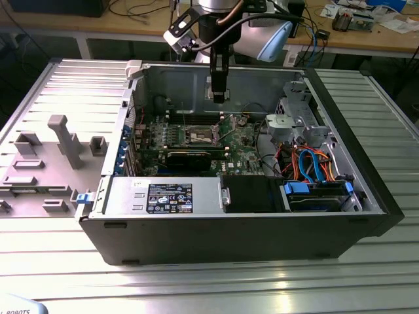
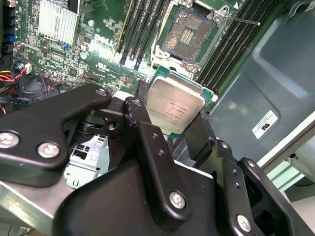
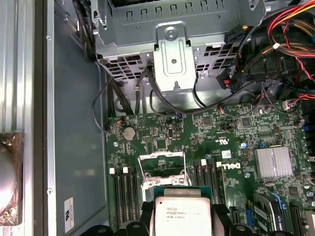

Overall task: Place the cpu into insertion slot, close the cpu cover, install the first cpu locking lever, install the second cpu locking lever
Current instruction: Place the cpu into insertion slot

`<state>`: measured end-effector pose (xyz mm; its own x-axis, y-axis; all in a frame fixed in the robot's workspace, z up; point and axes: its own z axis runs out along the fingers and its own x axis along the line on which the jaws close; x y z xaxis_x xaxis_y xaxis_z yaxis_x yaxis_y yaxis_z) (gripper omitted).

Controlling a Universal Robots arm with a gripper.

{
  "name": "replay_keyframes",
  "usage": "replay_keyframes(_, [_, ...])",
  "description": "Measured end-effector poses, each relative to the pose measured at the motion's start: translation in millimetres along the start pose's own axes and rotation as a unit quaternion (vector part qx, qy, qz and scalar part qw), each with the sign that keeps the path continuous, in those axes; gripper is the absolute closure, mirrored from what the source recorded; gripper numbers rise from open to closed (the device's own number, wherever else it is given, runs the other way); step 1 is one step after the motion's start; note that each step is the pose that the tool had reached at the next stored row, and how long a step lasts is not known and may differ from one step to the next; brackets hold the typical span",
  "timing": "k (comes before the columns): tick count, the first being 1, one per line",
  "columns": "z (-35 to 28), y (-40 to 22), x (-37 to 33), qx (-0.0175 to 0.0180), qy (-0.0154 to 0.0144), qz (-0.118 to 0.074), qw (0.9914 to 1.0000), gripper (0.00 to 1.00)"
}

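In the exterior view, an open black computer case (image 1: 229, 235) lies on its side in the middle of the ribbed metal bench (image 1: 262, 281). A grey plastic fixture tray (image 1: 46, 163) sits toward the bench edge at the exterior view's left. The robot arm (image 1: 219, 39) reaches down into the case and ends above the green circuit board (image 1: 242, 140). The square dark insertion slot with its silvery rim (image 1: 201, 136) lies on the board, apart from the arm's tip and slightly to the exterior view's left of it. In the second wrist view, the jaws are clamped on the edges of the small square cpu with its pale silver-grey top (image 2: 175, 105). It is held clear of the board and short of the open slot (image 2: 188, 33), whose contact field lies bare. Beside the slot, a thin silvery lever rod (image 2: 241, 20) sticks out across the long black memory slots (image 2: 231, 44). In the first wrist view, the cpu (image 3: 182, 216) hangs near the slot (image 3: 162, 169), partly overlapping its rim. From here, the chip looks turned and tilted relative to the slot. Coming down askew, it could bend the bare contacts. A light edge grip could let it slip, and the rod could catch it.
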<state>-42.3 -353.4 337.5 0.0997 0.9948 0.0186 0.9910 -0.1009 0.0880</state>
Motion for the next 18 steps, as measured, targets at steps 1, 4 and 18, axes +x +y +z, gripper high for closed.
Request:
replay_keyframes(1, [0.7,-0.1,0.0,-0.0001,0.0003,0.0,1.0,0.46])
replay_keyframes(4, [10.2,-1.3,-0.3,0.0004,0.0019,-0.013,0.99991,0.46])
replay_keyframes(18, [27.0,-12.0,-1.9,0.0015,0.006,-0.041,0.99914,0.46])
